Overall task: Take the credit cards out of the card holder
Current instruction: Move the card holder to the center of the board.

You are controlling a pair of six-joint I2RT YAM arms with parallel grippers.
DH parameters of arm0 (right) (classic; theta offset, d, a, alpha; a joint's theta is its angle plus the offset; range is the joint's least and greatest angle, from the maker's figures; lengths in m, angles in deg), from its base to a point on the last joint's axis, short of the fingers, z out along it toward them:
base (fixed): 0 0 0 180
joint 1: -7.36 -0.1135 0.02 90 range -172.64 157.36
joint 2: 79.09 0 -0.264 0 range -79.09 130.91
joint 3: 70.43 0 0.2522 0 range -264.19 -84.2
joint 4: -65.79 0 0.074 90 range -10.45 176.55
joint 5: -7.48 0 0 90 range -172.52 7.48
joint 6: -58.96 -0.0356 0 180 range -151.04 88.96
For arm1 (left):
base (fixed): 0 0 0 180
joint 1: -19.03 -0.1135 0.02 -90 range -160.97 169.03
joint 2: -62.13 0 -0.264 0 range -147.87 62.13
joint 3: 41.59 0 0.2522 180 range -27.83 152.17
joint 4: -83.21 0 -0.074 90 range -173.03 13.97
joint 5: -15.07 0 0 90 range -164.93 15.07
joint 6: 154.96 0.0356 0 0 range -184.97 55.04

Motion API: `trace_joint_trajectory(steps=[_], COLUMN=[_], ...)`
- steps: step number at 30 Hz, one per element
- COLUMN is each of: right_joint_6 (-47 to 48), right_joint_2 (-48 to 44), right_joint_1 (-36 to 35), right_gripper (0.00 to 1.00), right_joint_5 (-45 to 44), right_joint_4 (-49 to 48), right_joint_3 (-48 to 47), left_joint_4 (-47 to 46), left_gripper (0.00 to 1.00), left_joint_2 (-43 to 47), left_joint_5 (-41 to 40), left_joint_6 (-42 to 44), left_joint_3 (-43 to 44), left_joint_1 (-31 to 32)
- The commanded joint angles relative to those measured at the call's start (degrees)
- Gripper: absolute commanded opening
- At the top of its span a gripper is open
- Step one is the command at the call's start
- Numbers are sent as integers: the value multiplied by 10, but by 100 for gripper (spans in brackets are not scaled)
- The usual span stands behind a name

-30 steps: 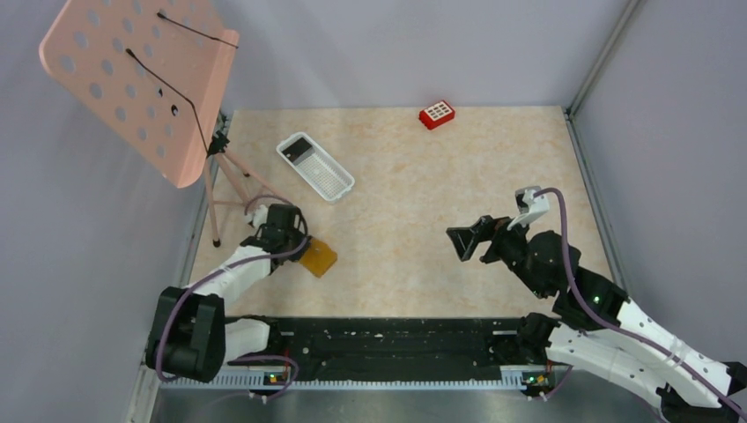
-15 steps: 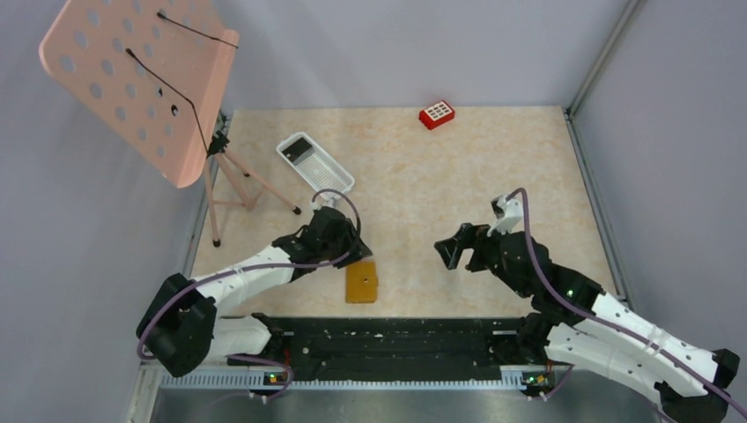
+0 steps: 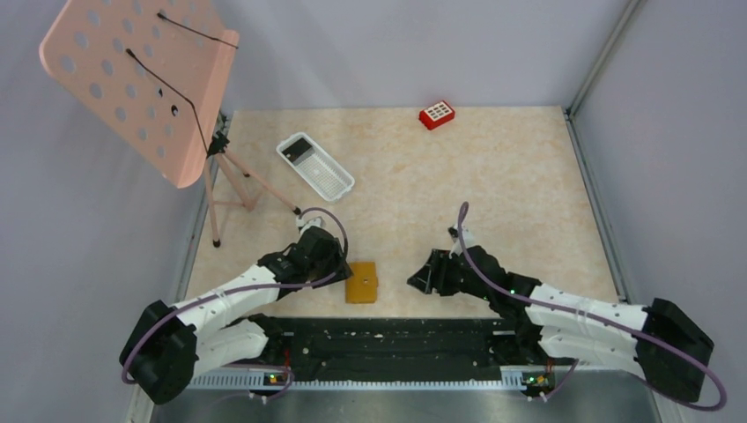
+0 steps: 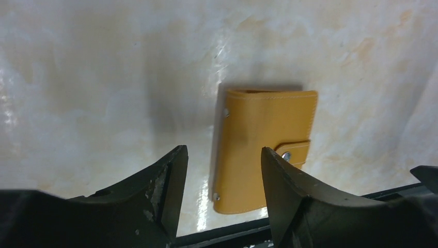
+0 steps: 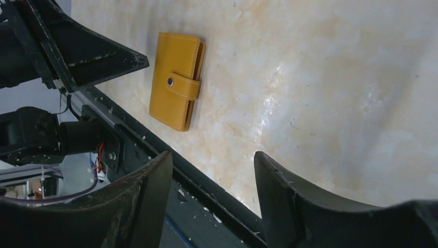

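Observation:
The card holder (image 3: 361, 282) is a tan-yellow folder lying flat and closed near the table's front edge, its snap strap fastened. It also shows in the left wrist view as the card holder (image 4: 263, 150) and in the right wrist view as the card holder (image 5: 175, 80). The credit cards are hidden. My left gripper (image 3: 340, 268) is open just left of the holder, and the left gripper (image 4: 222, 150) has nothing between its fingers. My right gripper (image 3: 419, 280) is low on the holder's right, a short gap away. The right gripper (image 5: 212, 153) is open and empty.
A white mesh tray (image 3: 328, 181) at the back left has a dark flat rectangle (image 3: 299, 146) in its far end. A pink perforated stand (image 3: 141, 79) on a tripod fills the left. A red block (image 3: 437, 115) sits at the back. A black rail (image 3: 396, 339) runs along the front edge.
My left gripper carried the card holder from the left to the front middle, opened and let it go, then drew back left. My right arm dropped low and moved left toward it, jaws narrowing.

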Motion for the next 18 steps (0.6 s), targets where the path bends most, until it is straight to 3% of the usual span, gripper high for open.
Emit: trace_joint_trajectory(steps=[1,9,13,18], right_joint_6=[-37,-44,-32,-13], right_joint_2=[83,186,201,184], right_joint_1=[-1,-14,-14,-13], right_gripper=[58,53,50,49], right_joint_5=[42,62,43,19], right_joint_4=[-182,-237,-162,-104], right_joint_3=[6,-9,-32,-42], left_joint_4=[7,-103,-147,-282], left_gripper=[60,50,47,46], left_joint_2=[41,32,21,-8], left_joint_5=[10,124,148,195], left_joint_6=[1,-33,-47,-87], left_joint_3=[-27,-80,-93,-125], left_joint_1=[-1,0,5,29])
